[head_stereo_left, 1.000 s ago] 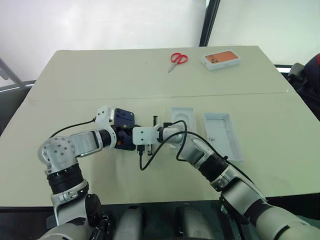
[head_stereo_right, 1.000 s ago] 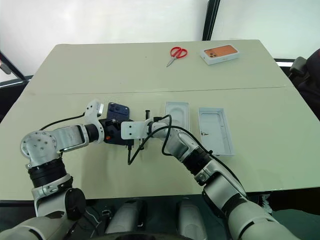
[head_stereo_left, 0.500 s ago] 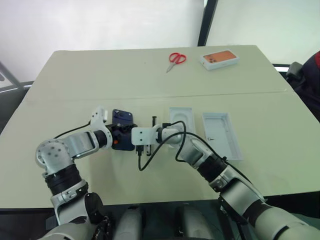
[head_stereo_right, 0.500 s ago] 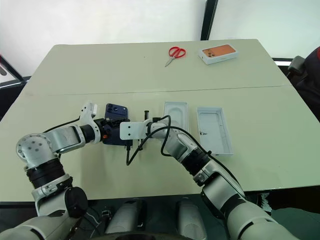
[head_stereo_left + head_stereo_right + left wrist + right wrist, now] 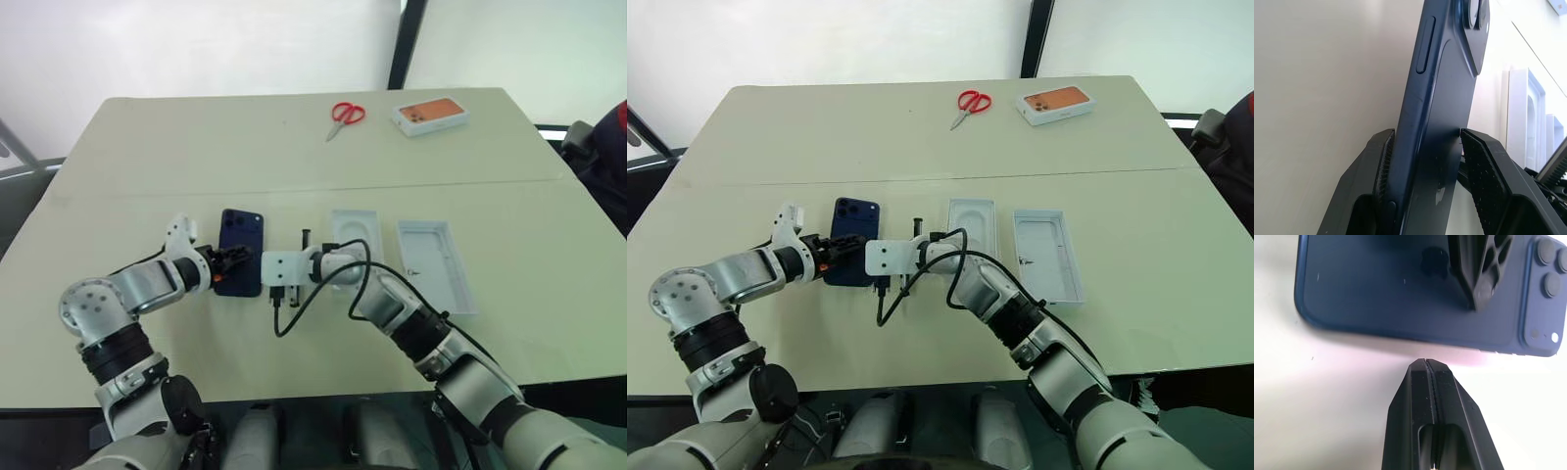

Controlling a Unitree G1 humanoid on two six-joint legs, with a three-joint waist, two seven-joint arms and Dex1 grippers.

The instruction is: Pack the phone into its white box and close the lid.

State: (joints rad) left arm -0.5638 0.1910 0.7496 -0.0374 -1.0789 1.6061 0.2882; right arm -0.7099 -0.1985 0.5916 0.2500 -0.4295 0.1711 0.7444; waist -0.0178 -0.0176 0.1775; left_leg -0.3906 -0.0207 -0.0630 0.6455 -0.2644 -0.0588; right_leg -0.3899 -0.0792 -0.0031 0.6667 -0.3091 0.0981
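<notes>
The big pale table holds everything, and a thin seam runs across it from side to side.

Near the middle sit two white trays, side by side. The one farther right is the white box, a shallow open tray lying flat. The one just to its left is a thin white insert with a rounded dip in it.

The phone is dark blue. It lies to the left of the insert, back side up, with its little camera bumps at the far end. In the left wrist view one long edge of the phone seems lifted off the table.

The left tool reaches in from the left and has the phone squeezed between its two black fingers, about halfway along the phone. The fingers are partly open, just wide enough for the phone.

The right tool sits just to the right of the phone, close to its edge. Its two fingers are pressed tight together and hold nothing.

At the far side of the table lie red scissors. To their right is a small white box with an orange top.
</notes>
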